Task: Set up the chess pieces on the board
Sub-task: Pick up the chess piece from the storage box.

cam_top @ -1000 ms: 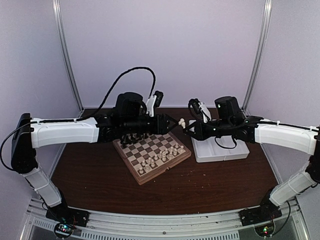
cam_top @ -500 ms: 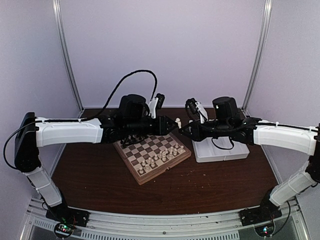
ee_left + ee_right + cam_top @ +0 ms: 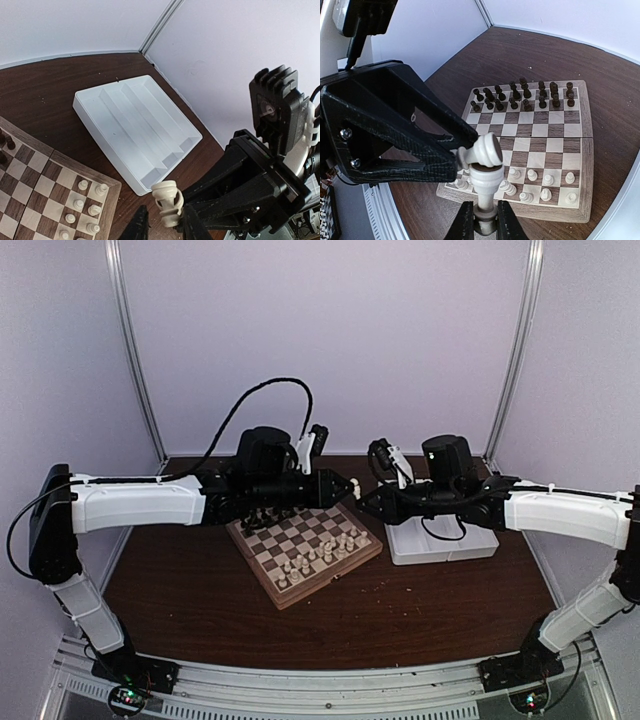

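"Since the near edge comes first, how does the square wooden chessboard with light and dark checkered squares (image 3: 322, 585) look on the dark brown table (image 3: 430, 610)?"

"Its nearer rows carry a good many small cream-white chess pieces (image 3: 549, 179), all upright. There are gaps among them, though, and a few are hidden behind the gripper, so I won't give a count. Across the board, the dark brown-black chess pieces (image 3: 525, 97) stand in two rows that look complete."

"And past the board?"

"A white rectangular plastic tray (image 3: 131, 116) lies just beside the board's right-hand corner. The compartments that show hold nothing."

"Where is the piece in hand?"

"It is in the air, above the gap between board and tray. The right gripper (image 3: 484, 214) is clamped on one end of a single cream-white chess figure (image 3: 483, 187). The left gripper (image 3: 166, 220) has its fingers set narrowly about the other end, but I cannot tell whether they press on it."

"So how far along?"

"Late, I'd judge. The dark side looks finished and the cream side is mostly placed. What's left seems to be this hand-over between the arms, a square for this figure, and any remaining gaps."
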You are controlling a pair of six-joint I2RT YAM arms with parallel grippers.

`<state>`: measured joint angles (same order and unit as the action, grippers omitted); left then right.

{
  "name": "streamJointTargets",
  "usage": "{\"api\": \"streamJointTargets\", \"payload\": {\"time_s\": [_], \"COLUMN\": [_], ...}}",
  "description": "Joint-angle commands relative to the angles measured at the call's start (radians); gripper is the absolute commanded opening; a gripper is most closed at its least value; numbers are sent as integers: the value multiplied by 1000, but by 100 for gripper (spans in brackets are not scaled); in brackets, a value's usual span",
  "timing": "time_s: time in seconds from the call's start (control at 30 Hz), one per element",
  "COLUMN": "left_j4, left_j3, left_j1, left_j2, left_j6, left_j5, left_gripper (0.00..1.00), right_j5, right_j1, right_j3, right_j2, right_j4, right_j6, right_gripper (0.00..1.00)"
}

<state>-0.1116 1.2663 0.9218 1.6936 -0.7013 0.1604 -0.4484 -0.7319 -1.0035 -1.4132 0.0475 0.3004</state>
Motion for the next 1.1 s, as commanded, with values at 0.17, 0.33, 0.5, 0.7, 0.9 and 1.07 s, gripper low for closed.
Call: {"api": "streamJointTargets", "payload": {"time_s": [0.17, 0.33, 0.5, 0.7, 0.9, 1.07], "left_j4": [-54, -54, -55, -55, -58, -62], "left_j3": [19, 24, 25, 24, 20, 1], "left_j1": [-10, -11, -12, -15, -20, -28], "left_j2": [-2, 3, 5, 5, 0, -15], "left_j6": [2, 2, 1, 2, 1, 3], "left_j5": [20, 35, 40, 41, 45, 38], "left_gripper": [18, 19, 21, 14, 3, 3], "right_j5": [-8, -7, -11, -12, -7, 20], "right_j1": [-12, -12, -14, -13, -13, -13], "right_j3": [-20, -20, -21, -24, -26, -24], "right_j2": [-4, -3, -4, -9, -9, -8], "right_j4": [-29, -30, -30, -32, -27, -13], "right_j6": [6, 5, 5, 4, 0, -7], "right_gripper": [11, 11, 11, 11, 11, 11]}}
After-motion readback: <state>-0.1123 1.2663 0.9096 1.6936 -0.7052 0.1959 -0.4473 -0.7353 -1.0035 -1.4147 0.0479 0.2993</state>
